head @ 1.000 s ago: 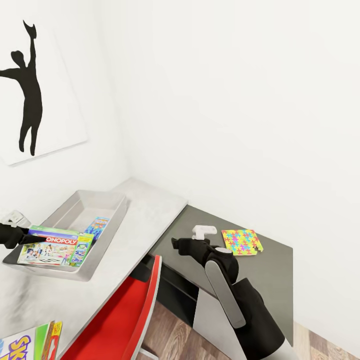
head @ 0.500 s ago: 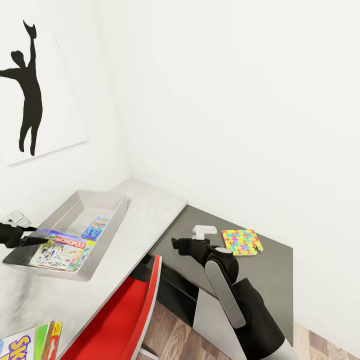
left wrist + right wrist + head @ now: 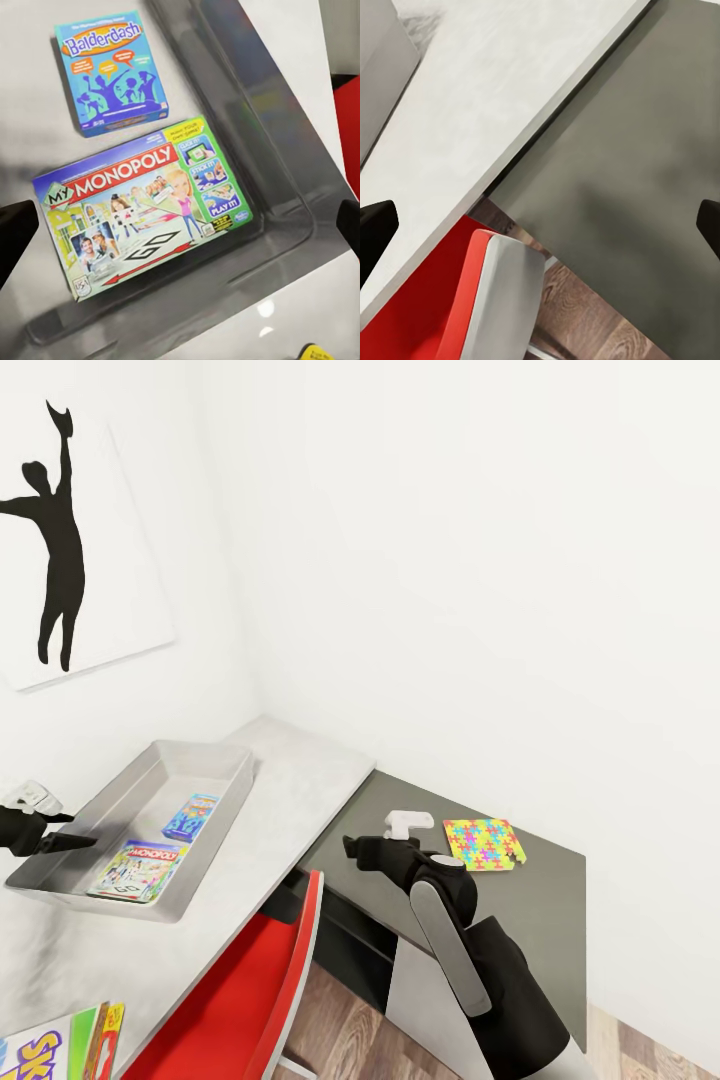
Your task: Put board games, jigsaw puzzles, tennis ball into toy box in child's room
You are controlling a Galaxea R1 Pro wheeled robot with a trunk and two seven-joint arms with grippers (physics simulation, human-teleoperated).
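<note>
**Mia:** Where are the games?

**Sam:** Two are lying flat in the toy box (image 3: 215, 758). The Monopoly (image 3: 139, 206) box is near a corner, and the blue game (image 3: 109, 71) sits just beside it, not touching. The Skip-Bo (image 3: 55, 1047) box is on the table (image 3: 300, 770), near us and well apart from the toy box.

**Mia:** Is the left gripper (image 3: 62, 830) holding anything?

**Sam:** No. Its jaws are spread wide over the toy box, and nothing is between them. The right gripper (image 3: 362, 853) is wide open too, with nothing in it. It hangs over the dark shelf (image 3: 545, 900).

**Mia:** What about the puzzle (image 3: 484, 844)?

**Sam:** It lies flat on the dark shelf, near the right gripper. I think it will be tricky. It looks thin and light, and it sits so flat that there is no edge sticking up. I would push it to the shelf edge, or pinch one side.

**Mia:** And Skip-Bo?

**Sam:** It looks stiff and light, like cardboard. It may be a bit slippery. I would grab it by a short edge.

**Mia:** What can't you see?

**Sam:** Skip-Bo is cut off at the picture's edge. I can't tell what the little white thing (image 3: 408, 823) by the right gripper is.
</note>
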